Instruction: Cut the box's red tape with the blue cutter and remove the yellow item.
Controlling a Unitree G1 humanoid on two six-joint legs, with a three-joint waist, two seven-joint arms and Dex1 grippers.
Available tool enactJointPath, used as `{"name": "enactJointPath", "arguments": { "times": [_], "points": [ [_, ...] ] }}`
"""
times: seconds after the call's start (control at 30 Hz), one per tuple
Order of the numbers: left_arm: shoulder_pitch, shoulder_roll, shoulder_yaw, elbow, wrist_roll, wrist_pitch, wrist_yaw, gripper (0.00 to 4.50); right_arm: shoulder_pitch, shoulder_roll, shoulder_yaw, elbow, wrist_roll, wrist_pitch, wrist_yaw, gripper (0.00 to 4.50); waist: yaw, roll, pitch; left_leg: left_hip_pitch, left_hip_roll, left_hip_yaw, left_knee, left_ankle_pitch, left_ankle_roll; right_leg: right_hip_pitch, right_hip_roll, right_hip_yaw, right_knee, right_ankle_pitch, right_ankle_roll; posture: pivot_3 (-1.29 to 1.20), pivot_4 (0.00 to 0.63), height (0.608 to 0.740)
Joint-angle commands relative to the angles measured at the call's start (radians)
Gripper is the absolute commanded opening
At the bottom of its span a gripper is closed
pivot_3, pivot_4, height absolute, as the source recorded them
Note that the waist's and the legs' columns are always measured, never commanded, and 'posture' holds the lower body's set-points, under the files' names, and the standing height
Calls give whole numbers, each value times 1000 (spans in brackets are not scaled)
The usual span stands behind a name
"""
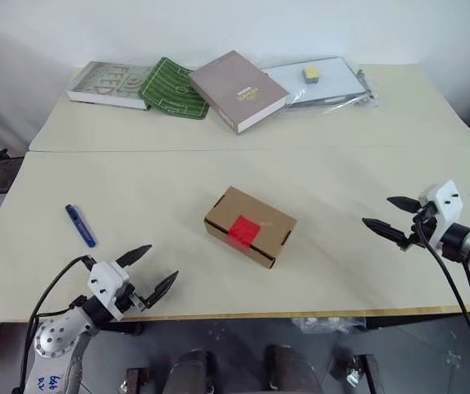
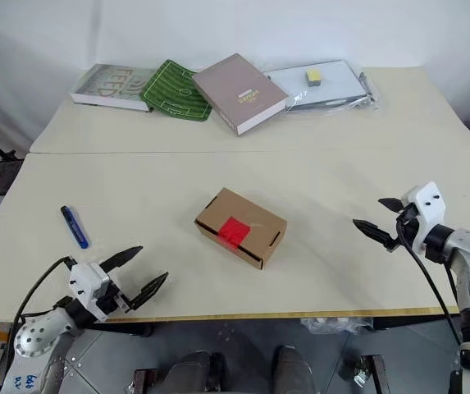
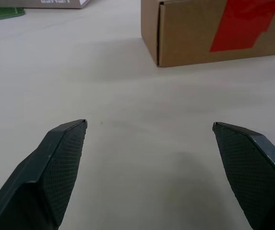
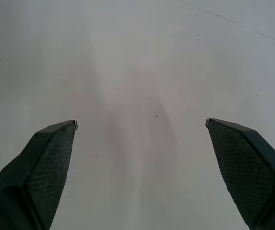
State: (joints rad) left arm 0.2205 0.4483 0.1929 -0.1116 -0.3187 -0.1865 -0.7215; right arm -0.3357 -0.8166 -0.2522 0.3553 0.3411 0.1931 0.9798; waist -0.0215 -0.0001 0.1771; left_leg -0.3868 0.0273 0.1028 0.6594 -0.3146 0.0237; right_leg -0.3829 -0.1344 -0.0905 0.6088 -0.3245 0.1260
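Resting mid-table, closed: the box, small brown cardboard, flap lid shut, the red tape across its near long edge. The blue cutter, slim and pen-shaped, lies well apart toward the table's left edge. Bare tabletop surrounds the box on every side. Left gripper at the near edge, right gripper toward the right edge; both spread wide, empty. Books line the far edge; smaller cover lettering not legible.
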Motion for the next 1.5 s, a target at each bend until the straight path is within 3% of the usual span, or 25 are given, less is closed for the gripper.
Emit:
{"name": "enactJointPath", "arguments": {
  "times": [0.03,0.37,0.4,0.5,0.83,0.9,1.23,1.5],
  "points": [
    [-5,-4,-10,-42,-10,18,11,4459,-2,-4,-37,-25,13,-16,-15,4500,1,0,0,0,0,0,0,0,0,0,0,0,0,0,0,0,150,740],
    [-38,6,-42,-57,53,165,86,4459,24,-8,-14,-92,-23,83,-124,4500,14,1,-1,0,0,0,4,0,0,0,0,1,4,0,0,0,150,740],
    [-57,4,-36,-36,52,183,97,4279,44,-8,-7,-143,-19,89,-121,4323,19,1,-1,1,0,0,4,0,0,0,0,1,4,0,0,0,150,740],
    [-127,5,-30,24,61,196,112,3574,98,-9,-1,-308,54,192,-90,3574,25,2,-1,0,0,0,5,0,0,0,0,1,3,0,0,0,150,740],
    [-423,-9,-73,252,100,163,101,386,153,70,92,-699,127,507,-241,68,37,1,-1,0,0,-1,6,0,0,-1,-1,1,8,0,-1,0,150,740],
    [-468,-15,-79,290,104,148,98,30,147,85,112,-737,128,549,-269,0,41,1,-1,0,0,-1,7,0,0,-1,0,1,8,0,-1,0,150,740],
    [-703,-96,-207,452,112,129,-27,30,55,131,217,-821,181,710,-304,0,45,-2,1,-4,-1,1,10,0,1,-4,1,-1,10,1,0,0,150,740],
    [-665,-87,-298,270,31,301,-212,30,-106,140,278,-712,164,733,-277,0,27,-4,2,-4,1,7,10,0,1,-9,2,-1,13,1,0,0,150,740]
  ]
}}
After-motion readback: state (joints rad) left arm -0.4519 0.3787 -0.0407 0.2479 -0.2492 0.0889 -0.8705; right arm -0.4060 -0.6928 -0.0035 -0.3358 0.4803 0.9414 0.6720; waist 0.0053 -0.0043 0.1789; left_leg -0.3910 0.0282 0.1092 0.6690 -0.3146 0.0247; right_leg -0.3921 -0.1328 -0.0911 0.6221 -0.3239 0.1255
